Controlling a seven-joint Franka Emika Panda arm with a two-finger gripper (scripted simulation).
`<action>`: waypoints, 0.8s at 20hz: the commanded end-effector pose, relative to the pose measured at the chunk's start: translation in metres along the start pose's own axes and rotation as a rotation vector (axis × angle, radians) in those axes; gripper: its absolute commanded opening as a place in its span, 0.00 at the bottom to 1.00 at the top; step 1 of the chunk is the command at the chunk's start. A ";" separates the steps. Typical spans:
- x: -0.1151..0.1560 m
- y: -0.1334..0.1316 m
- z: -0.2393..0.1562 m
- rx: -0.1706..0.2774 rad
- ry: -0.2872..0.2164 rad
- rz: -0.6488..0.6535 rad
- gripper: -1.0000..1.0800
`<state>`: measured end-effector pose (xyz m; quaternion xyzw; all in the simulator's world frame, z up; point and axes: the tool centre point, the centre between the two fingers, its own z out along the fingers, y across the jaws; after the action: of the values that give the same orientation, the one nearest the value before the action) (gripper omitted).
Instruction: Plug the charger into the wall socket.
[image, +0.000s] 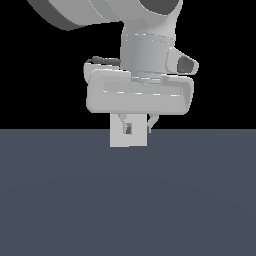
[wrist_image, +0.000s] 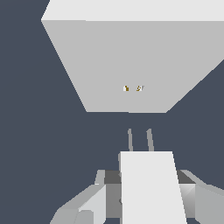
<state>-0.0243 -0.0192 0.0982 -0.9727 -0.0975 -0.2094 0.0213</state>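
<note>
Flat, even simulator lighting in both views; no cast shadows and no glare. In the exterior view the background is pure black above a uniformly dim slate table (image: 128, 200). In the wrist view the wall socket (wrist_image: 131, 65) shows a brighter top face and a greyer front. Edges appear jagged and coarse, without blur or lens distortion.

Flat slate-blue floor (image: 128, 200) fills lower half of exterior view; uniform, matte, faintly lighter patch near centre. Straight horizon edge where it meets plain black backdrop (image: 30, 80) above. Wrist view shows same slate-blue surface (wrist_image: 30, 131), unmarked, no texture or seams visible.
</note>
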 end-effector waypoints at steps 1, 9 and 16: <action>0.002 -0.001 -0.001 -0.003 -0.001 0.005 0.00; 0.003 -0.003 -0.001 -0.003 -0.001 0.007 0.00; 0.012 -0.003 0.003 -0.004 -0.002 0.006 0.00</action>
<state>-0.0163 -0.0153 0.1000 -0.9733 -0.0938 -0.2085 0.0199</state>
